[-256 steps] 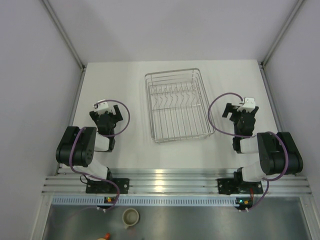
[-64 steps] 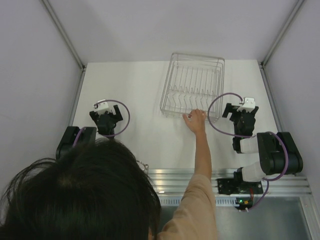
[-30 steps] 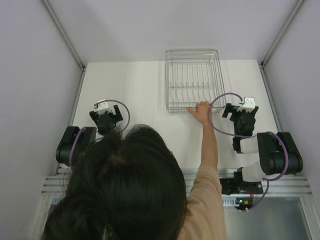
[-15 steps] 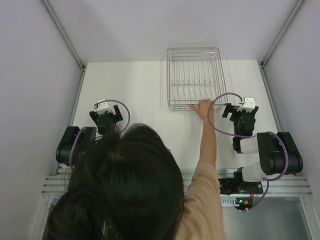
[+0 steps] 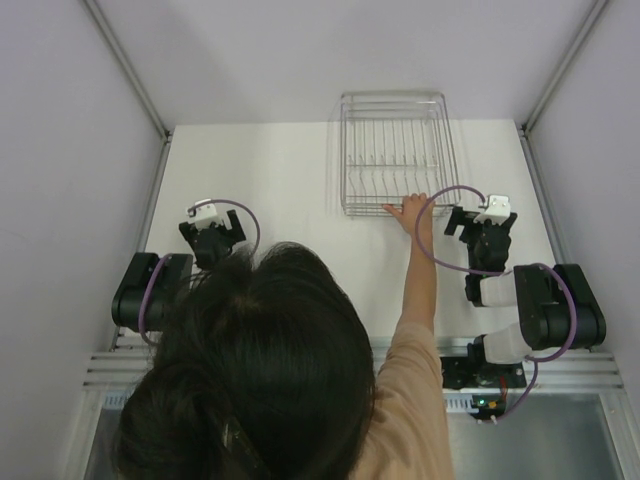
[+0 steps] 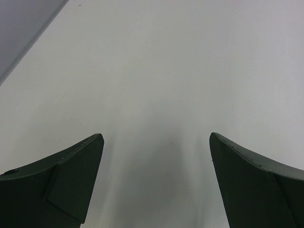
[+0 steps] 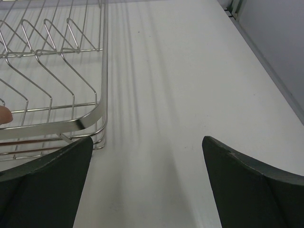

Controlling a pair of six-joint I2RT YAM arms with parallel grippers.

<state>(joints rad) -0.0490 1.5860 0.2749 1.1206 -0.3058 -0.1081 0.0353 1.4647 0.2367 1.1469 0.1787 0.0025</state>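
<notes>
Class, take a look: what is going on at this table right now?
A person leans over the table, one hand on the near rim of the empty wire dish rack at the far side. The left gripper and right gripper are both open, holding nothing; the right one faces the rack's near corner.

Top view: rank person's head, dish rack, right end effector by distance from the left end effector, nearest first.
1. Person's head: just on the near side of the left end effector, overlapping its arm.
2. Dish rack: far side, right of centre.
3. Right end effector: across the table, right side.
</notes>
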